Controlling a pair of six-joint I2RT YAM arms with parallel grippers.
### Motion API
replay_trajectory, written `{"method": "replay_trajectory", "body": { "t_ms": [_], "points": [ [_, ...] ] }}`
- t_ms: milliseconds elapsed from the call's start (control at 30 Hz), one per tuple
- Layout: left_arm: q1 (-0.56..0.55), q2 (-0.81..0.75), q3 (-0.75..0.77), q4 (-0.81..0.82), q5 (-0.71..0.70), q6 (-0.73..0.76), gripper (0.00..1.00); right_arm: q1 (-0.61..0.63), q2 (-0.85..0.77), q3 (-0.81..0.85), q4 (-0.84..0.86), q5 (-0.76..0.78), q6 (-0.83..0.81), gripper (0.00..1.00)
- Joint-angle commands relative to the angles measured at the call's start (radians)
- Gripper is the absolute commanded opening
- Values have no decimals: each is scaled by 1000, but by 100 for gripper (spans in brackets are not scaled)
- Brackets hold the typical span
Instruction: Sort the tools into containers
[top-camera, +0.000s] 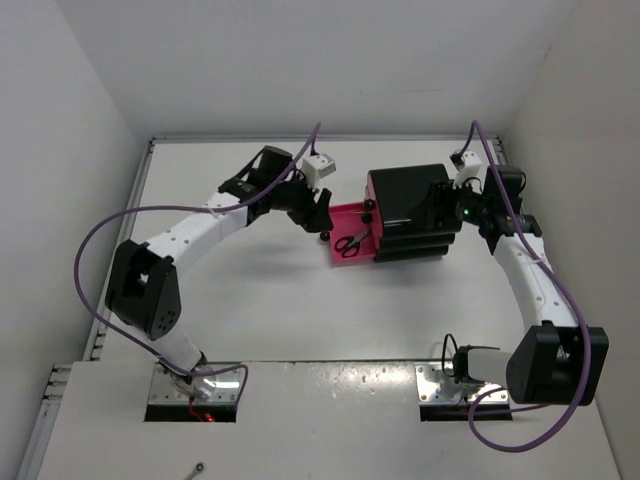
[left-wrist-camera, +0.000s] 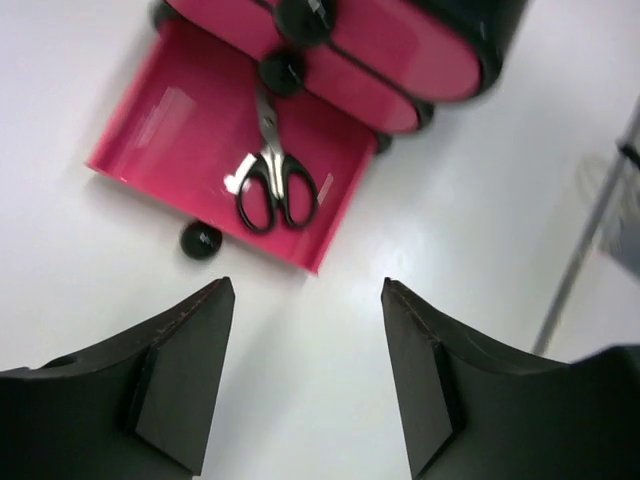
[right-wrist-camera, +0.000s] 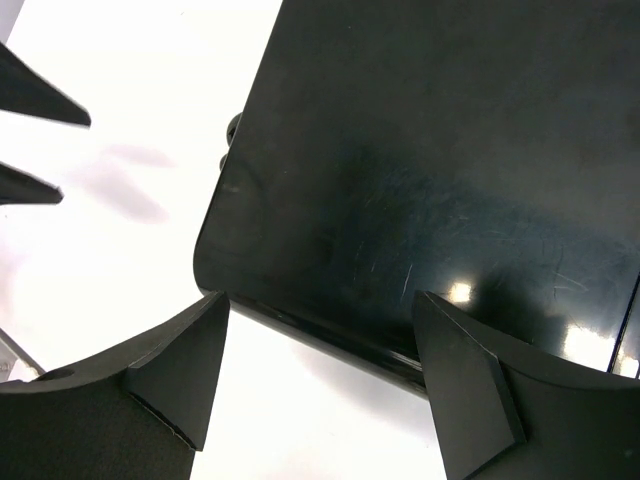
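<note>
While it hangs over the white worktop (top-camera: 300, 310), the left end effector (left-wrist-camera: 307, 290) has its jaws wide apart and holds nothing. Just beyond its fingertips, the lowest pink drawer (left-wrist-camera: 170, 130) stands pulled out leftward, its round black knob (left-wrist-camera: 200, 240) nearest the fingers. The black-handled scissors (left-wrist-camera: 272, 185) lie flat inside it, blades pointing toward the box. The two drawers above (left-wrist-camera: 400, 40) sit shut in the glossy black box (top-camera: 405, 195). At the box's right side, the right end effector (right-wrist-camera: 318, 300) is spread open with nothing clamped between its fingers.
</note>
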Motion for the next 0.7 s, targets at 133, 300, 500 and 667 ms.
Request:
{"method": "replay_trajectory", "body": {
  "t_ms": [133, 300, 500, 667],
  "points": [
    [137, -11, -123, -204, 237, 389, 65, -4, 39, -12, -79, 2, 16, 75],
    [137, -28, -249, -160, 136, 624, 65, -4, 49, -3, -79, 2, 7, 75],
    [137, 92, -237, -160, 136, 742, 61, -4, 58, -3, -88, 2, 7, 75],
    [128, 181, -184, -72, 134, 713, 60, -4, 67, 6, -97, 2, -2, 75]
  ]
}}
